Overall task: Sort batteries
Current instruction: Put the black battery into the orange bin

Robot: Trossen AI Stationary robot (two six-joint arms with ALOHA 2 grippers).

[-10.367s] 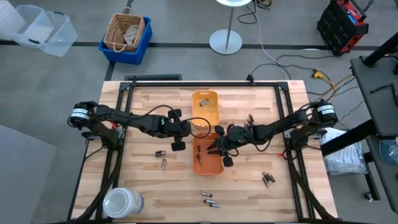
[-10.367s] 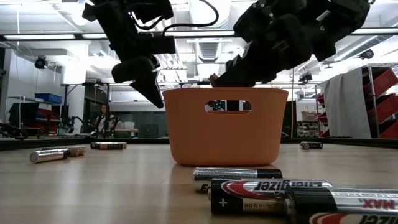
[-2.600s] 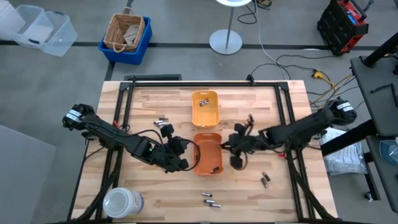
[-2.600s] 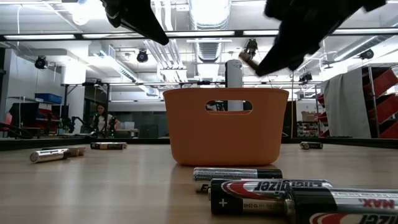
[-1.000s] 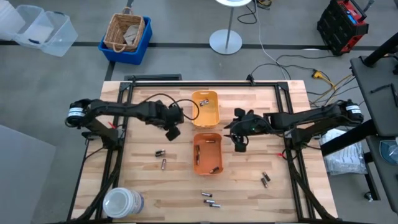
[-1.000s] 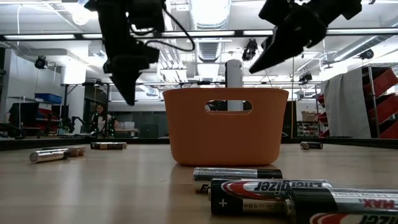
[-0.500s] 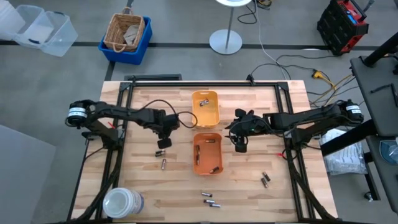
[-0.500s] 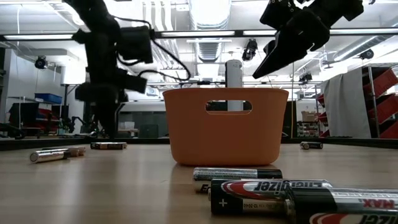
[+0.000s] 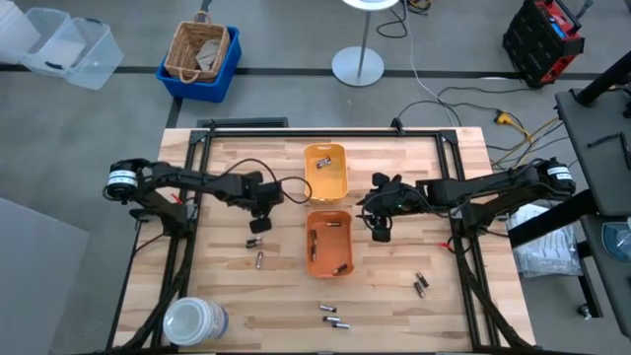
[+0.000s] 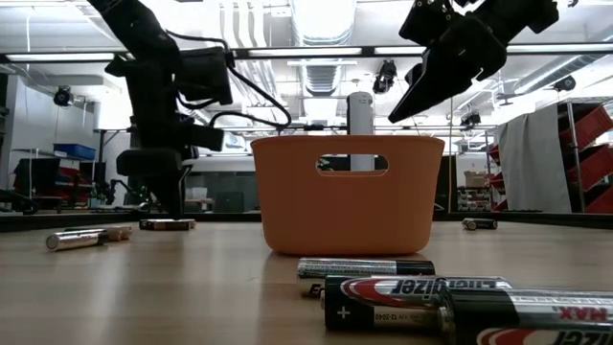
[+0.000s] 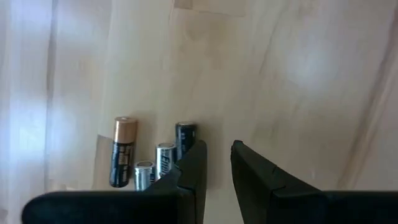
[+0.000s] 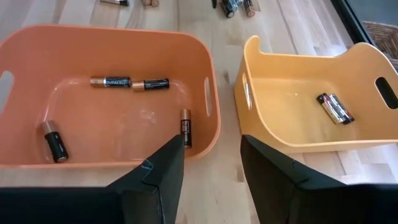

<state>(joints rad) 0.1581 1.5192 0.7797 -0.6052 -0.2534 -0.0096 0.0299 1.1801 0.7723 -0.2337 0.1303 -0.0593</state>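
Left of the orange tray [image 9: 329,242], left gripper [image 11: 216,163] hovers jaws slightly apart beside four batteries [image 11: 149,160] lying parallel to its fingers; right gripper [image 9: 380,229] idles open.

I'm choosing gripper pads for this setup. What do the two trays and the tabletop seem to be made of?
The orange rectangular tray and the yellow-orange rectangular tray look like moulded plastic with a smooth, slightly glossy finish: rounded corners, cut-out handle slots, soft highlights on the floors. The light plank tabletop looks like wood, probably sealed butcher block: visible grain and joined strips with a faint sheen.
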